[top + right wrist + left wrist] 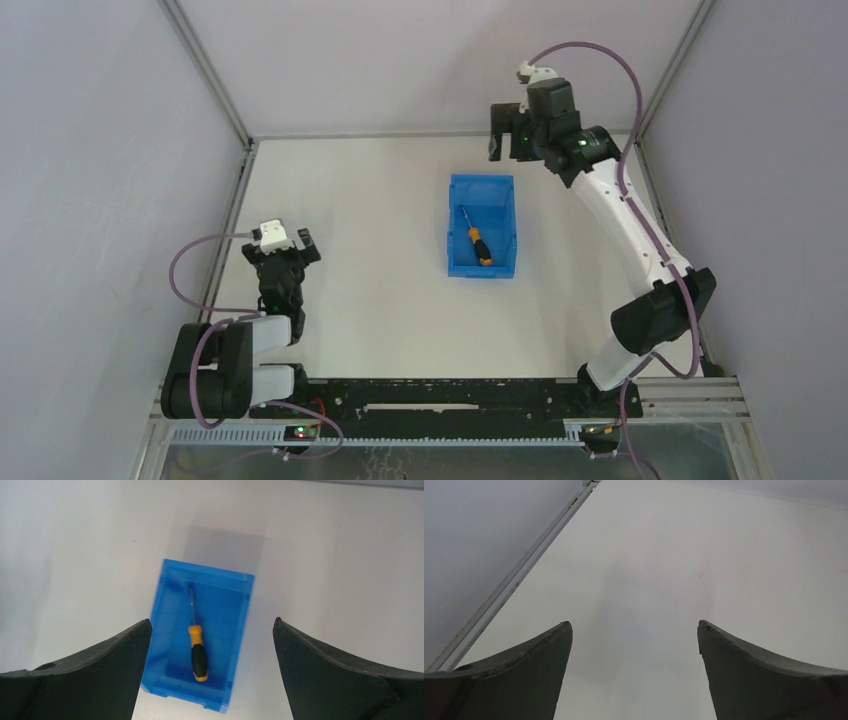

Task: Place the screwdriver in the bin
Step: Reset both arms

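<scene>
screwdriver [477, 243] lies flat in bin [453, 230], handle toward near wall. right end effector [212, 621]: jaws wide, empty, raised past bin's far right corner. left end effector [635, 623]: jaws wide, empty, near left.

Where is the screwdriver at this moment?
In the top view, the screwdriver lies inside the blue bin near the middle of the table, its handle toward the near edge.
</scene>
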Controlling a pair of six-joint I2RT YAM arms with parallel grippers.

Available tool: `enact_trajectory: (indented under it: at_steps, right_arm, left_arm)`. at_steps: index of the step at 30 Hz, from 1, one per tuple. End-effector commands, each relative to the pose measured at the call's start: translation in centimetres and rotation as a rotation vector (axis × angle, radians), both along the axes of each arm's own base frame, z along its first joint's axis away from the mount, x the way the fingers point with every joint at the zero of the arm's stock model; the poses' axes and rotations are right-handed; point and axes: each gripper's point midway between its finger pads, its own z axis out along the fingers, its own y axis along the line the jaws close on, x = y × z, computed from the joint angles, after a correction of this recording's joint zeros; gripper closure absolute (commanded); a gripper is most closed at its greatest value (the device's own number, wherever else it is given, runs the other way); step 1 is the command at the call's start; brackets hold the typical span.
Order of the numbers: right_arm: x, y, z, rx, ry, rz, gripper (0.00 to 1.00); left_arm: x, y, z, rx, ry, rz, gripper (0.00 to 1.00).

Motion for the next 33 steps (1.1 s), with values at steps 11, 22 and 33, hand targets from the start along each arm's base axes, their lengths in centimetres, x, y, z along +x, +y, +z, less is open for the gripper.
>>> enact_trajectory:
  at_steps: [11, 22, 33]
  right_arm:
    - [-2.2, -11.7, 3.8, 0.021, -0.13, -0.141, 0.0]
    - [-2.5, -15.1, 2.6, -0.016, -0.123, -0.202, 0.0]
    - [-2.3, -15.6, 2.3, -0.007, -0.118, -0.189, 0.0]
  left_arm:
    - [0.9, 0.1, 2.5, 0.024, -0.069, 0.006, 0.0]
    - [0.9, 0.1, 2.4, 0.024, -0.067, 0.006, 0.0]
    - [0.9, 0.1, 2.5, 0.024, -0.068, 0.007, 0.0]
